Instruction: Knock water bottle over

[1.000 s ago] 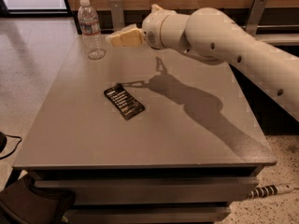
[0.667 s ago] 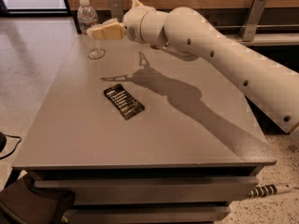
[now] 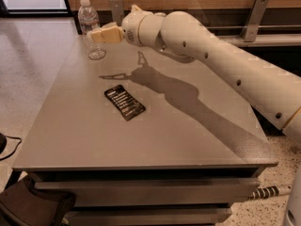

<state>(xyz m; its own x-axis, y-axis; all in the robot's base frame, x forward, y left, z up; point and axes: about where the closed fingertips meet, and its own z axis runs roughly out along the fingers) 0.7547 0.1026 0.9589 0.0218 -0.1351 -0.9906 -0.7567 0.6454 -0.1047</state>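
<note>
Light: we see hard light from high behind the arm.
Shadow: the cream two-finger gripper (image 3: pixel 93 35), at the clear ribbed plastic bottle (image 3: pixel 87 19), darkens the grey table (image 3: pixel 70 126) below.

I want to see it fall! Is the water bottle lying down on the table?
No, the water bottle stands upright near the far left corner of the table, with the claw right at its middle.
</note>
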